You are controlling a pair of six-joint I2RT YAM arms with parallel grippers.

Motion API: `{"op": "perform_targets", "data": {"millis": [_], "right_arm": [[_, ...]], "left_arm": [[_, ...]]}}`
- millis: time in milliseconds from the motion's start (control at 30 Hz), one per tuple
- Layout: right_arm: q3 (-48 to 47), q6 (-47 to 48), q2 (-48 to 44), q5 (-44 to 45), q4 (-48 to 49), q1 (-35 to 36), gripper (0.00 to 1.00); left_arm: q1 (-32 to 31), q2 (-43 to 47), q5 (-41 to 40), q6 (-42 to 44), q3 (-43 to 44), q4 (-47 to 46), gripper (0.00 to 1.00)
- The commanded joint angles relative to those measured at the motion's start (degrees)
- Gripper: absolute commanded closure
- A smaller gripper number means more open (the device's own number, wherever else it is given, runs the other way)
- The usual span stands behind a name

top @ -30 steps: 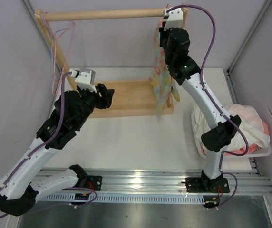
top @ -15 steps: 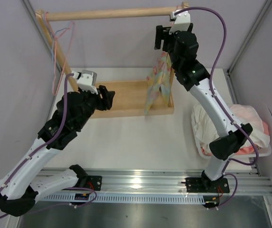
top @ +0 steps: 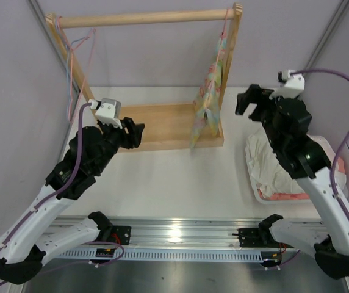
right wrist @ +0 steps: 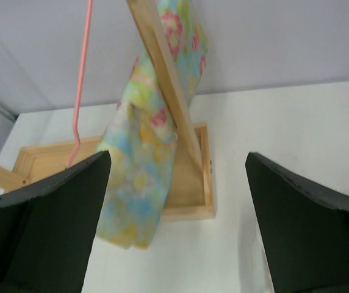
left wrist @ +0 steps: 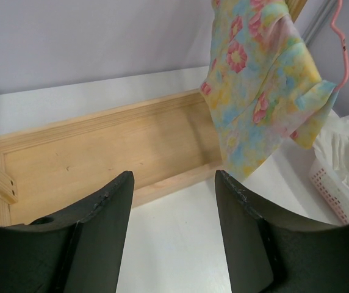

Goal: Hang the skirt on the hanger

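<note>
Right tool [top: 248,99] wide open, apart from skirt [top: 208,91] on hanger [right wrist: 82,79]

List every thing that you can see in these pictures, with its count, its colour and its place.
skirt: one, pastel yellow, blue and green with pink flowers, hanging at the rod's right end
hanger: one, pale pink, carrying the skirt
rack: one, light wood, at the far side of the table
spare hangers: apparently two, pink and blue, at the rod's left end
basket: one, white, on the table's right side
heap of clothes: one, white and pink, in the basket
table: one, white
left pincer: one, black, open, empty, near the rack's base
right pincer: one, black, open, empty, right of the skirt
</note>
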State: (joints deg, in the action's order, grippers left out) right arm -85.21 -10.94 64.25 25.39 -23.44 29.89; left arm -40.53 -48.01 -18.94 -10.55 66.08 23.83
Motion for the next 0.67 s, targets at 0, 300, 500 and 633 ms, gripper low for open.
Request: {"op": "perform_targets", "data": {"millis": [0, 300, 500, 633], "right_arm": [[10.98, -11.70, -7.37, -4.99, -9.05, -0.10, 0.01], [28.96, -16.40, -20.12, -5.18, -10.66, -0.18, 0.01], [26.41, -14.72, -17.76, -4.47, -12.95, -0.18, 0.01], [26.32, -15.25, -18.46, -4.82, -11.45, -0.27, 0.01]], "left_arm": [[0.02, 1.95, 1.62, -0.26, -2.97, -0.90, 0.38], [0.02, 5.82, -0.05, -0.18, -12.02, -0.98, 0.38], [-0.07, 7.84, -0.49, -0.53, -15.37, -1.95, 0.38], [0.02, 8.19, -0.22, -0.88, -16.69, -2.21, 0.38]]}}
